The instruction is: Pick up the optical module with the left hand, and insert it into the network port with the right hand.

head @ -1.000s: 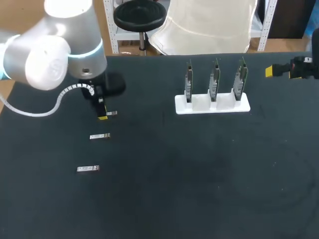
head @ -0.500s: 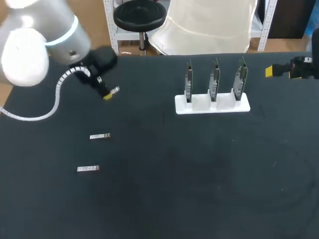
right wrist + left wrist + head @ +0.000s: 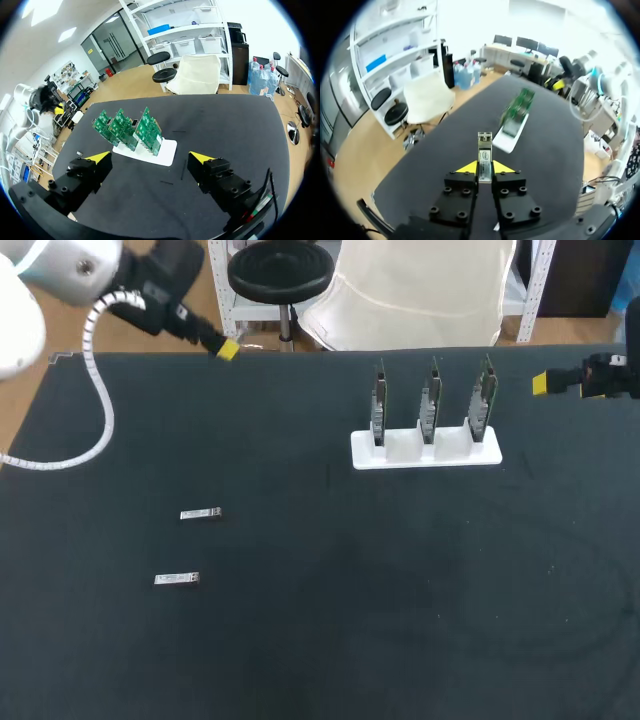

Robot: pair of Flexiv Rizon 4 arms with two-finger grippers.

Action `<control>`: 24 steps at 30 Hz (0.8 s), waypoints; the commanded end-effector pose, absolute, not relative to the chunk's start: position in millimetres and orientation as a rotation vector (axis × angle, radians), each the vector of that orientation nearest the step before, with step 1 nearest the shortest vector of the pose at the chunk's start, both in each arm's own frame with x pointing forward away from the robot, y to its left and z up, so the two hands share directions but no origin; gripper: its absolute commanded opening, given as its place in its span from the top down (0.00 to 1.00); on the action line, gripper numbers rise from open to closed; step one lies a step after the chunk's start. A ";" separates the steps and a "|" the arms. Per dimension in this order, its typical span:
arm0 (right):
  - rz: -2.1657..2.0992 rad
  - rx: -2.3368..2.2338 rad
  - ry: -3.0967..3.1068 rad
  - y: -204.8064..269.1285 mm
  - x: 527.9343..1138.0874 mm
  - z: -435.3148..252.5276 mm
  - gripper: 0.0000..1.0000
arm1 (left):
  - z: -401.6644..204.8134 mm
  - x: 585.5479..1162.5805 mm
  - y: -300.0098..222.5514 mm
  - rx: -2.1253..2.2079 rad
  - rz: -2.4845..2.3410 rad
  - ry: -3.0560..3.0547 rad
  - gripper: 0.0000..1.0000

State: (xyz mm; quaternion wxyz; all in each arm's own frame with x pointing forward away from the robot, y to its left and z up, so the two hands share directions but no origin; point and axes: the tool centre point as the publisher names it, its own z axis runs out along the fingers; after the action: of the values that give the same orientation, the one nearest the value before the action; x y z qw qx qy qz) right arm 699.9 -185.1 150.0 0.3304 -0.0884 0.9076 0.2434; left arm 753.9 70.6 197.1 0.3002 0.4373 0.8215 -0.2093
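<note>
In left gripper [image 3: 485, 167], 1 optical module [image 3: 484, 144]

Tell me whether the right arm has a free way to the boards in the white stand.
Probably yes. The right gripper is open, with only bare table between it and the white stand; the boards lie straight ahead of its fingers. The left gripper, shut on the optical module, is far off.

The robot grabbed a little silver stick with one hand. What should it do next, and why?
Probably carry the optical module across toward the right gripper. The left gripper is shut on it, up at the table's far edge, while the right gripper hangs open and empty on the other side of the white stand, and the right one has to do the plugging in.
</note>
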 end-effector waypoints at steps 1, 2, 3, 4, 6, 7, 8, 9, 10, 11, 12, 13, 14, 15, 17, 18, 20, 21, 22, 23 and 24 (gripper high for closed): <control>0.636 -0.231 2.373 -185.1 700.0 150.0 0.00 | 215.2 733.0 66.7 1.005 -0.743 1.793 1.00; 0.636 -0.231 2.373 -185.1 700.0 150.0 0.00 | 217.7 732.4 61.8 0.997 -0.750 1.781 1.00; 0.636 -0.231 2.373 -185.1 700.0 150.0 0.00 | 220.7 732.2 57.3 0.979 -0.770 1.762 1.00; 0.636 -0.231 2.373 -185.1 700.0 150.0 0.00 | 224.1 731.2 52.7 0.973 -0.792 1.748 1.00; 0.636 -0.231 2.373 -185.1 700.0 150.0 0.00 | 230.4 728.1 42.2 0.974 -0.815 1.703 1.00; 0.636 -0.231 2.373 -185.1 700.0 150.0 0.00 | 232.6 727.5 37.8 0.973 -0.829 1.683 1.00; 0.636 -0.231 2.373 -185.1 700.0 150.0 0.00 | 234.5 726.9 33.6 0.981 -0.842 1.656 1.00; 0.636 -0.231 2.373 -185.1 700.0 150.0 0.00 | 236.5 727.2 29.4 0.985 -0.850 1.637 1.00; 0.636 -0.231 2.373 -185.1 700.0 150.0 0.00 | 239.0 728.2 25.5 0.983 -0.872 1.617 1.00; 0.636 -0.231 2.373 -185.1 700.0 150.0 0.00 | 242.0 729.5 21.5 0.982 -0.893 1.600 1.00; 0.636 -0.231 2.373 -185.1 700.0 150.0 0.00 | 244.4 731.0 17.2 0.980 -0.901 1.587 1.00; 0.636 -0.231 2.373 -185.1 700.0 150.0 0.00 | 246.6 732.4 13.1 0.978 -0.915 1.573 1.00; 0.636 -0.231 2.373 -185.1 700.0 150.0 0.00 | 248.3 733.6 9.6 0.978 -0.939 1.561 1.00; 0.636 -0.231 2.373 -185.1 700.0 150.0 0.00 | 249.9 733.8 5.8 0.982 -0.953 1.548 1.00; 0.636 -0.231 2.373 -185.1 700.0 150.0 0.00 | 252.1 735.0 -4.2 0.994 -0.977 1.527 1.00; 0.636 -0.231 2.373 -185.1 700.0 150.0 0.00 | 252.5 735.3 -9.0 1.003 -0.986 1.516 1.00; 0.636 -0.231 2.373 -185.1 700.0 150.0 0.00 | 253.2 736.1 -19.5 1.030 -0.998 1.492 1.00; 0.636 -0.231 2.373 -185.1 700.0 150.0 0.00 | 252.9 735.8 -24.4 1.045 -0.998 1.479 1.00; 0.636 -0.231 2.373 -185.1 700.0 150.0 0.00 | 252.6 736.0 -28.4 1.057 -0.999 1.471 1.00; 0.636 -0.231 2.373 -185.1 700.0 150.0 0.00 | 252.6 736.1 -31.4 1.068 -1.004 1.462 1.00; 0.636 -0.231 2.373 -185.1 700.0 150.0 0.00 | 252.4 735.9 -35.0 1.075 -1.008 1.455 1.00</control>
State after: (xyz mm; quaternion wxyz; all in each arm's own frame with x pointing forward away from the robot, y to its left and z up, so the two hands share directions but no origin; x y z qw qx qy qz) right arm 699.9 -185.1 150.1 0.3304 -0.0884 0.9076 0.2434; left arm 726.6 -24.2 257.8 0.4619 0.4733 0.6467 -0.3800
